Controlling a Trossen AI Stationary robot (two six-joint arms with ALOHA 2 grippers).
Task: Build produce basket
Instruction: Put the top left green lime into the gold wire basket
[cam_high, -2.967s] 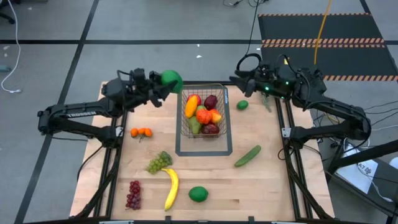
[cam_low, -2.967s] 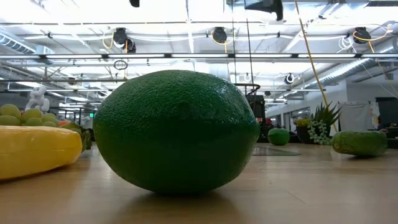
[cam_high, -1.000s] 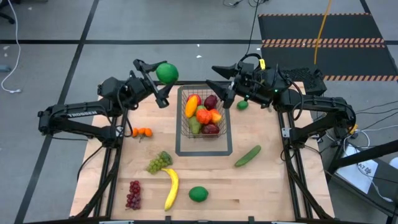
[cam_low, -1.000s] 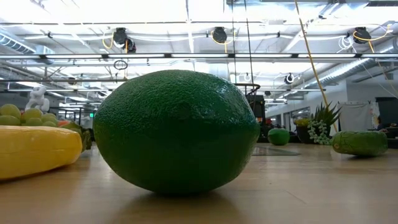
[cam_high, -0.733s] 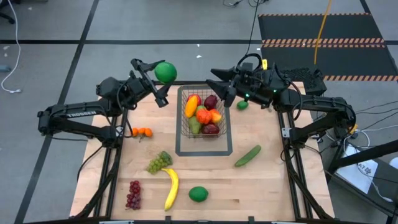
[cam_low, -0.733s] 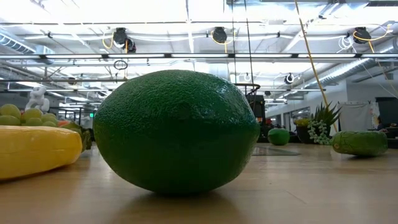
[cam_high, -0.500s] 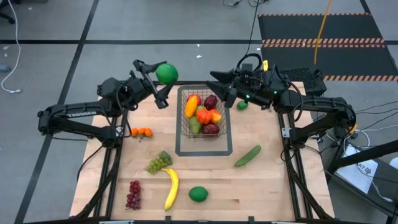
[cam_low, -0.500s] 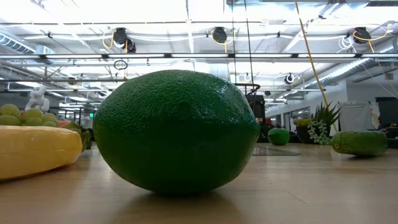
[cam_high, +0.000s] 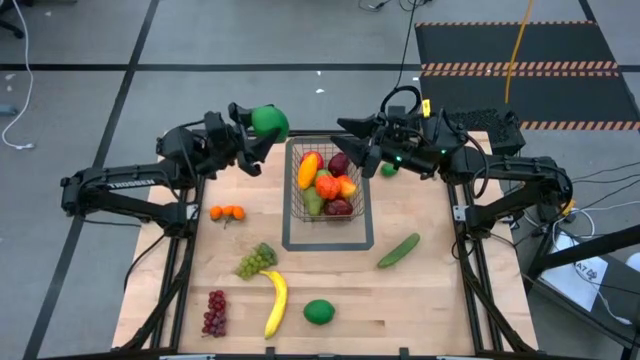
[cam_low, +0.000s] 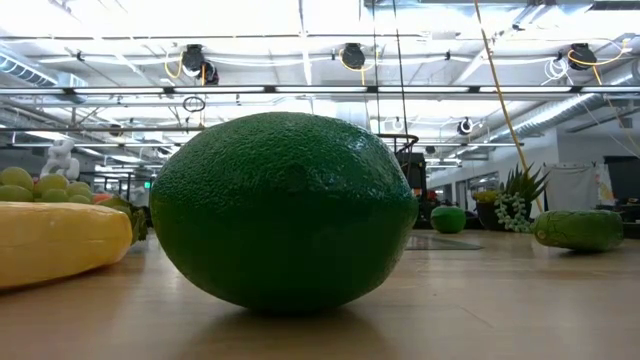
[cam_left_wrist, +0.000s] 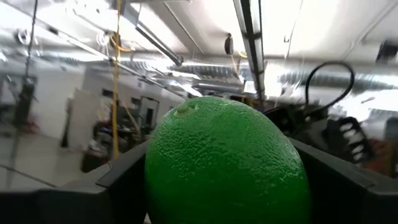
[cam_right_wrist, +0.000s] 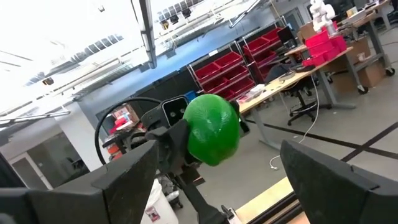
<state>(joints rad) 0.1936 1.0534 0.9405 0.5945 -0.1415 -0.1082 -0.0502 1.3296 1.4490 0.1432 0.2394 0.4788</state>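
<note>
My left gripper (cam_high: 256, 136) is shut on a green lime (cam_high: 270, 122), held high over the table's far left, just left of the wire basket (cam_high: 358, 200). The basket holds a mango, apples and other produce. My right gripper (cam_high: 356, 143) hangs open and holding nothing over the basket's far right corner, facing the lime (cam_right_wrist: 212, 128). On the table lie oranges (cam_high: 228, 212), green grapes (cam_high: 256, 261), red grapes (cam_high: 215, 312), a banana (cam_high: 275, 303), another lime (cam_high: 319, 311), a cucumber (cam_high: 398, 250) and a small lime (cam_high: 388, 169). My left gripper pinches the lime between its two fingers, one finger (cam_left_wrist: 118, 183) on each of its opposite sides (cam_left_wrist: 158, 177). The fingers come from the table's left, slanting a little upward. The lime is lifted clear of the table, its stem end (cam_left_wrist: 183, 111) showing on top.
A flat grey rectangular outline (cam_high: 290, 240) surrounds the basket. The low view is filled by the near lime (cam_low: 283, 210), with the banana (cam_low: 60, 240) at its left and the cucumber (cam_low: 578, 229) at its right. Bare wood lies at the table's near right.
My left gripper has rolled about its own pointing line while staying in place, turning the lime with it; the lime stays lifted clear. My right gripper has moved up and toward the basket, staying open.
</note>
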